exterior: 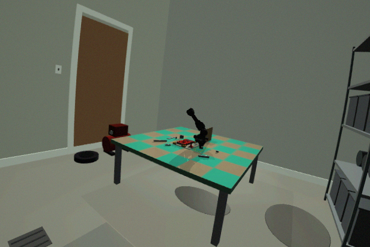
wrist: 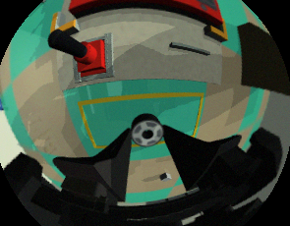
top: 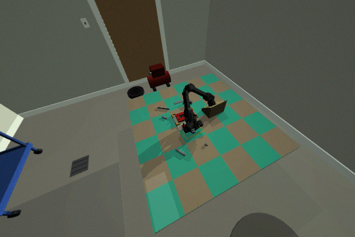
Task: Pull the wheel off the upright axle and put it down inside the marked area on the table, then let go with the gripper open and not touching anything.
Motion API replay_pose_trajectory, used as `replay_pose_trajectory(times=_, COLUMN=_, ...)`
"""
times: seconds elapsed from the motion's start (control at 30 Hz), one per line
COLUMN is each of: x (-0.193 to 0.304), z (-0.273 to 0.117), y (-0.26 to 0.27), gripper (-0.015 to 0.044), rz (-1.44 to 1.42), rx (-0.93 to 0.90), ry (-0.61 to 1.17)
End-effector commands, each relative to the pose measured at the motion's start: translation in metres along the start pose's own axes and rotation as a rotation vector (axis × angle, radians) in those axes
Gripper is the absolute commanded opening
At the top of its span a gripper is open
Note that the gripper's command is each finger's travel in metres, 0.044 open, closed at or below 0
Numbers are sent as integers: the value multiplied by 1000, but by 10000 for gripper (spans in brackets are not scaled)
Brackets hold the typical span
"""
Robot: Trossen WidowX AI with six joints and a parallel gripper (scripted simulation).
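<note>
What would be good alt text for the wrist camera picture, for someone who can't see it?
A black gripper pinches a small wheel with a grey hub, seen against a yellow-outlined area on a green-and-tan checkered table. Beyond stands a black-handled lever on a red base.

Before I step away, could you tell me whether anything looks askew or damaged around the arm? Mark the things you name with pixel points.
Nothing looks damaged. The black post (wrist: 68,45) on the red block (wrist: 98,55) appears tilted in the wrist view, though that wide, curved picture may cause it. The wheel (wrist: 147,133) sits squarely in the gripper (wrist: 145,129).
</note>
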State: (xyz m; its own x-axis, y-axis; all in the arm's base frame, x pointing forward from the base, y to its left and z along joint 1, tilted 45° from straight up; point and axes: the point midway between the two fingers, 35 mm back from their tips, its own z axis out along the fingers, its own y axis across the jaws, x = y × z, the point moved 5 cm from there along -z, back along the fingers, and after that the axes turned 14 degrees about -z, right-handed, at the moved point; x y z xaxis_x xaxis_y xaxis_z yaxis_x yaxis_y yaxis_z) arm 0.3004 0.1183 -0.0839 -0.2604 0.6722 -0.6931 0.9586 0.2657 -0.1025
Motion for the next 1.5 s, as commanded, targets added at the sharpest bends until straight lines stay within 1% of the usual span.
replay_pose_trajectory(times=0.0, x=0, z=9, y=-2, gripper=0, rz=-7, rx=-3, ry=-7)
replay_pose_trajectory(times=0.03, x=0, z=9, y=-2, gripper=0, rz=-7, rx=-3, ry=-7)
replay_pose_trajectory(times=0.4, x=0, z=4, y=-1, gripper=289, rz=-2, rx=5, ry=-2)
replay_pose_trajectory(times=0.43, x=0, z=0, y=-1, gripper=300, rz=-2, rx=4, ry=-2)
replay_pose_trajectory(times=0.63, x=1, z=-52, y=-2, gripper=300, rz=-7, rx=-3, ry=-4)
replay_pose_trajectory(times=0.73, x=1, z=-54, y=-2, gripper=300, rz=-8, rx=-3, ry=-4)
replay_pose_trajectory(times=0.77, x=3, z=-48, y=-5, gripper=326, rz=-17, rx=-5, ry=-10)
replay_pose_trajectory(times=0.8, x=2, z=-52, y=-10, gripper=352, rz=-17, rx=-5, ry=-8)
replay_pose_trajectory(times=0.9, x=-2, z=-74, y=-40, gripper=431, rz=-16, rx=-4, ry=-3)
replay_pose_trajectory(times=0.93, x=-4, z=-81, y=-52, gripper=440, rz=-15, rx=-4, ry=-2)
replay_pose_trajectory(times=1.07, x=-12, z=-100, y=-90, gripper=440, rz=-12, rx=0, ry=-3)
replay_pose_trajectory(times=1.47, x=-13, z=-101, y=-92, gripper=440, rz=-12, rx=1, ry=-3)
